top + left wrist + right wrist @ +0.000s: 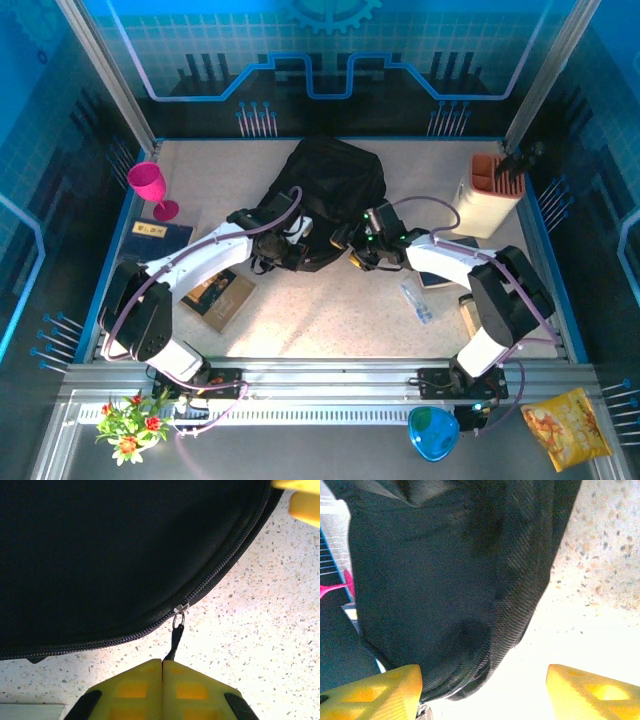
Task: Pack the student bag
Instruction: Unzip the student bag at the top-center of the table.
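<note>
A: At the left tool's tip, what's it got? Quick pls.

B: The left tool (162, 672) has its fingers pressed together, no gap, pinching the black zip pull (175, 639). Pull runs straight from the tips up to the slider (180, 609) and looks taut.

A: And the bag vs. the tool?

B: The student bag (110, 550) lies just beyond the tips, on the speckled counter (260, 645). Slider sits on the bag's near edge. The zip track (227, 555) curves away up-right from it and runs off low-left the other way.

A: So pull dir.?

B: My read: along the track, not straight out from the bag, else the fabric just drags. Which side of the slider is open, can't tell; teeth look meshed both sides.

A: Long axis?

B: In the top view the student bag (335, 185) runs from btwn the two tools toward the far wall, approx. mid-counter. Both tools are at its near end. The left tool (292, 248) is on the zip, so it's the one placed for the move.

A: Other arm?

B: The right tool (482, 677) is spread wide, holding nothing. The bag's rounded edge sits by one finger; touching or not, can't tell. Prob. there to brace the fabric.
</note>
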You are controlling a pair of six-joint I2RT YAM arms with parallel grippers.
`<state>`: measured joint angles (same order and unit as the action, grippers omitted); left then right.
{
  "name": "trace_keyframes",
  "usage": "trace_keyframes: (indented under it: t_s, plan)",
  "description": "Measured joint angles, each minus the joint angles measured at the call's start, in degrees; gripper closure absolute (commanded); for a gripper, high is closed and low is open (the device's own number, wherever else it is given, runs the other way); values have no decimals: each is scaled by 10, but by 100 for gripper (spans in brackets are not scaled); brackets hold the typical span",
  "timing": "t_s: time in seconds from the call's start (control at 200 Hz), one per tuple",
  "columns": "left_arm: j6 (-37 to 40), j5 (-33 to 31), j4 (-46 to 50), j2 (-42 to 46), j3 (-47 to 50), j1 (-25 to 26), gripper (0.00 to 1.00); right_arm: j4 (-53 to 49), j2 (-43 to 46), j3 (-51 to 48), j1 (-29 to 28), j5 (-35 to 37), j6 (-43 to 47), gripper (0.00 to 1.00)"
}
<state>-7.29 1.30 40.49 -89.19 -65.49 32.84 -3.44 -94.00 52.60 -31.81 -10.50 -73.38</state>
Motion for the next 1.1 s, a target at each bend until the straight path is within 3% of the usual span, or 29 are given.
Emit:
trace_keyframes:
  t_s: [0.195, 0.31, 0.435, 0.84, 0.935, 1.101]
  plan:
    - [0, 0, 0, 0, 0, 0, 100, -4, -55, 27, -10, 13, -18, 68]
    - [-1, -9, 3, 0, 0, 0, 100, -16, -59, 37, -10, 33, -12, 90]
    - [-3, -46, 15, 3, 5, 0, 100, -41, -59, 46, -4, 63, 16, 95]
    - [-16, -90, 10, 5, 26, -16, 100, -102, -87, 100, 75, 90, 151, 92]
    - [-15, -64, -11, -1, 27, -16, 100, -107, -105, 125, 93, 89, 184, 80]
    - [-12, -16, -27, -32, 21, -16, 100, -106, -89, 123, 113, 86, 204, 47]
